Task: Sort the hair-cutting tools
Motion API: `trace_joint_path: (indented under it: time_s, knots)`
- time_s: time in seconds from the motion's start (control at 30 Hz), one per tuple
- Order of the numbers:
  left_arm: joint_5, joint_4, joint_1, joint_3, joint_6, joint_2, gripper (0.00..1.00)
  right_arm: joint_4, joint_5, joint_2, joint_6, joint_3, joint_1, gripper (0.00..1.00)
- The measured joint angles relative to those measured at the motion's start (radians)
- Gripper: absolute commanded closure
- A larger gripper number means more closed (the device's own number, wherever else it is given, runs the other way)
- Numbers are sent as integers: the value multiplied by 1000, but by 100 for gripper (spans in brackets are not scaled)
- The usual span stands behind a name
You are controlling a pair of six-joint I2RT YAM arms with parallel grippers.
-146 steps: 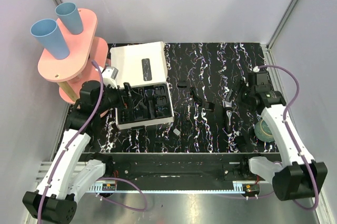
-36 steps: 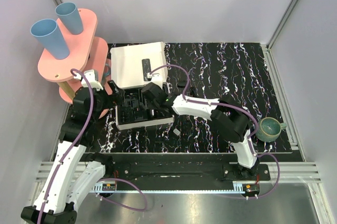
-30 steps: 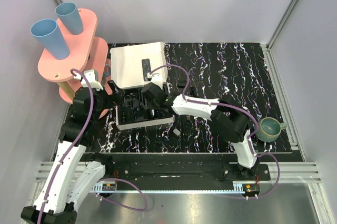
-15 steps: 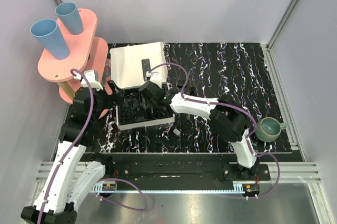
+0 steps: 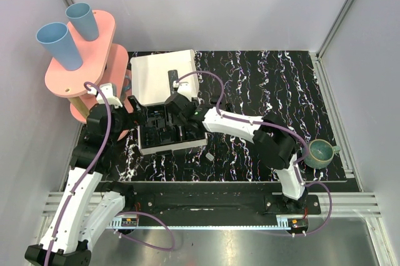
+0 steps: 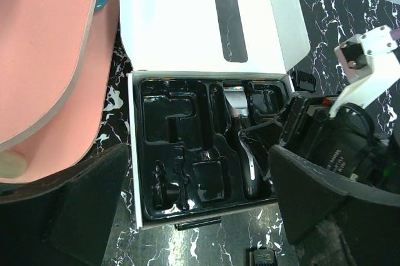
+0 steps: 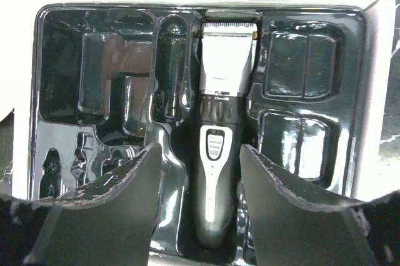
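– Clipper (image 7: 220, 153) is off the desk (image 5: 281, 78) now, lying in the tray's (image 7: 100, 60) middle slot.
– yep, right fingers (image 7: 119, 210) apart, one each side of it; left fingers (image 6: 81, 210) wide apart near the box (image 6: 187, 22).

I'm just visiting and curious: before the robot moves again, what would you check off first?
1. The clipper lies seated in its tray slot: ok.
2. The right gripper is open, astride the clipper, not gripping it: ok.
3. The left gripper is open and empty: ok.
4. Every attachment inside the tray: not ok; one comb attachment lies beside the box.
5. Small tray pockets filled: not ok; most are empty.
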Motion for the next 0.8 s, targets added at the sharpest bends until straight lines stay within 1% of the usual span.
trace_joint_path:
  time_s: [0.1, 0.13, 0.17, 0.23, 0.4, 0.47, 0.6, 0.67, 0.8]
  knots:
    - [0, -1, 0, 0, 0, 0, 1, -33, 9, -32, -11, -1, 0, 36]
    - [0, -1, 0, 0, 0, 0, 1, -49, 11, -48, -14, -2, 0, 14]
    - [1, -1, 0, 0, 0, 0, 1, -77, 11, -69, -18, -2, 0, 0]
    - [1, -1, 0, 0, 0, 0, 1, -132, 9, -113, -22, -2, 0, 0]
    - [13, -2, 0, 0, 0, 0, 1, -332, 10, -256, -33, -14, 0, 0]
    - [21, -3, 0, 0, 0, 1, 1, -375, 11, -344, -33, -76, 0, 0]
    - [39, -12, 0, 1, 0, 9, 1, -406, -13, -532, -38, -258, 0, 0]
    - [42, -21, 0, 2, 0, 16, 1, -422, -42, -597, -50, -323, 0, 3]
    - [43, -38, 0, 2, 0, 28, 1, -412, -133, -664, -93, -412, 0, 14]
